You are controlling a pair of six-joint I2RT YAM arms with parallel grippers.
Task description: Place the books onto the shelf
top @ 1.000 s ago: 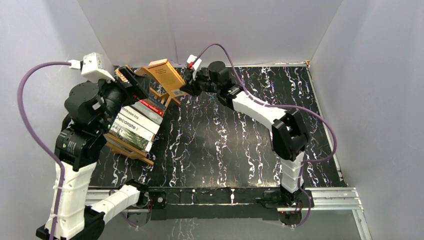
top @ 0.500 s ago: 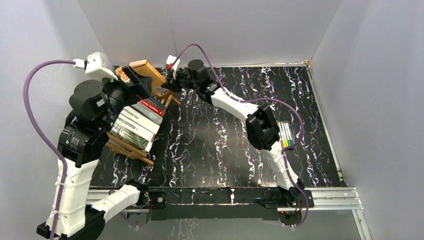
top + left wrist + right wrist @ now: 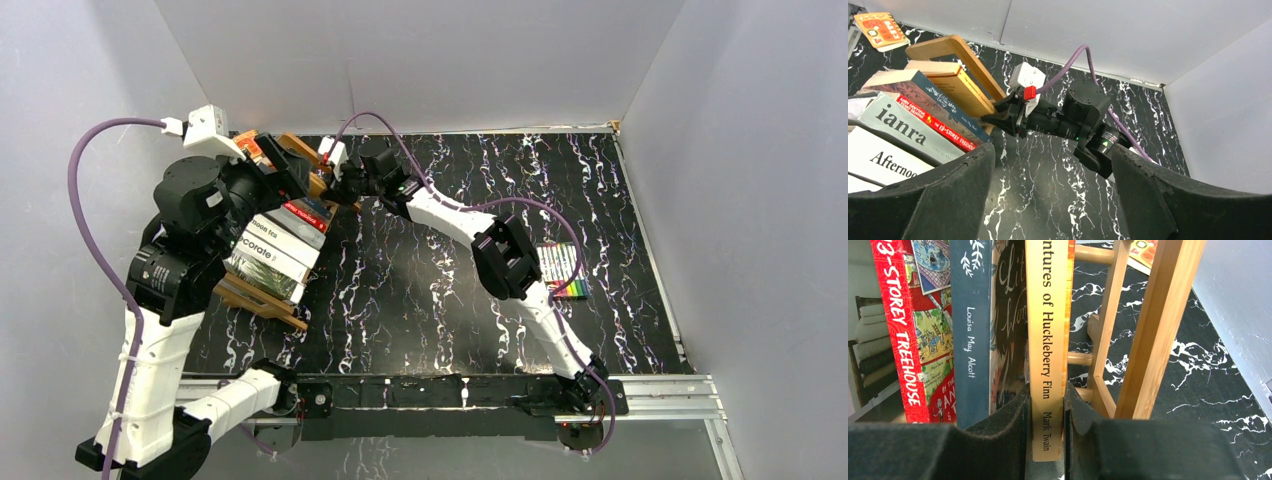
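The shelf (image 3: 262, 300) is a light wooden rack at the table's left, holding a leaning row of books (image 3: 270, 255). In the right wrist view my right gripper (image 3: 1047, 430) is shut on the spine of the orange paperback (image 3: 1048, 315). That paperback stands between the blue-spined book (image 3: 970, 315) and the rack's end frame (image 3: 1148, 330); a red book (image 3: 898, 315) is further left. From above, the right gripper (image 3: 345, 183) sits at the rack's far end. My left gripper (image 3: 1051, 150) hangs open above the row (image 3: 903, 132), with nothing between its fingers.
A pack of coloured markers (image 3: 562, 270) lies on the black marbled table at the right. A small orange card (image 3: 882, 31) lies behind the rack near the back wall. Grey walls close in the table on three sides.
The right arm has swung left and brought the orange paperback from tilted above the rack down into the row's far end. The left arm shifted slightly. The markers are now uncovered.
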